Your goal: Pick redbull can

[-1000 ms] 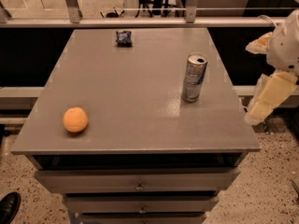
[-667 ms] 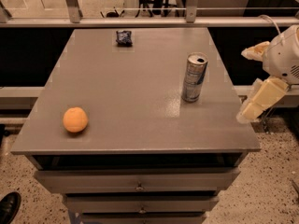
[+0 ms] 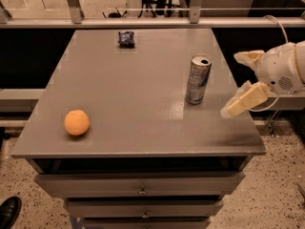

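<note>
Redbull can (image 3: 198, 79): upright, right half of the grey table (image 3: 128, 89).
Gripper (image 3: 231, 85): at the table's right edge, near the can (not touching), fingers spread, holding nothing.

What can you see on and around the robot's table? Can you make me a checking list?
Surface: grey table, flat, slightly shiny.
Job's things: redbull can standing upright near the right edge, top opened, nothing touching it.
Clutter: orange fruit front left; dark blue packet at the back.
Claw: claw open, hovering right of the can, holding nothing.
Cables: thin cable looping over the white arm.
Surroundings: drawers under the tabletop, metal railing behind, dark shoe on the speckled floor.
</note>
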Robot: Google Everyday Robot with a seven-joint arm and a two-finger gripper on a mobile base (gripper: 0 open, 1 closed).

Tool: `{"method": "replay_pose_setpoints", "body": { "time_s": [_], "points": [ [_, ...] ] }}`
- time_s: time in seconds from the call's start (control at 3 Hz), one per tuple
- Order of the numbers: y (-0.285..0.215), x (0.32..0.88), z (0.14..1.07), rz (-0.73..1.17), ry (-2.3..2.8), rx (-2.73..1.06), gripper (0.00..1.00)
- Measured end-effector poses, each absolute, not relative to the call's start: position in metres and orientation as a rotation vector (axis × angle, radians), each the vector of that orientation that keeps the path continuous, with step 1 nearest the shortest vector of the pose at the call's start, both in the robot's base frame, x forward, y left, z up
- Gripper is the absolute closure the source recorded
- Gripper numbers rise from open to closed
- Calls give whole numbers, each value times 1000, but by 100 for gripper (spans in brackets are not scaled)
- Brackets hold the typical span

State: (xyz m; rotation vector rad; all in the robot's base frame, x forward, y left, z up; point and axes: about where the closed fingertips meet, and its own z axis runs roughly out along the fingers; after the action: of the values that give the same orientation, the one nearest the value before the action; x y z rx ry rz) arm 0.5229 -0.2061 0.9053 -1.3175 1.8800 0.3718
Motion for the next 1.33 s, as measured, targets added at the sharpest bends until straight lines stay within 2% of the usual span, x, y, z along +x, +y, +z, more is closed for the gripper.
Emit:
{"method": "replay_pose_setpoints", "body": {
  "time_s": [0.67, 1.0, 1.33],
  "points": [
    [-157, 557, 891, 519, 1729, -1166, 0],
    [-133, 565, 891, 591, 1682, -1138, 12],
    [-123, 568, 892, 624, 1660, -1118, 36]
  ]
}}
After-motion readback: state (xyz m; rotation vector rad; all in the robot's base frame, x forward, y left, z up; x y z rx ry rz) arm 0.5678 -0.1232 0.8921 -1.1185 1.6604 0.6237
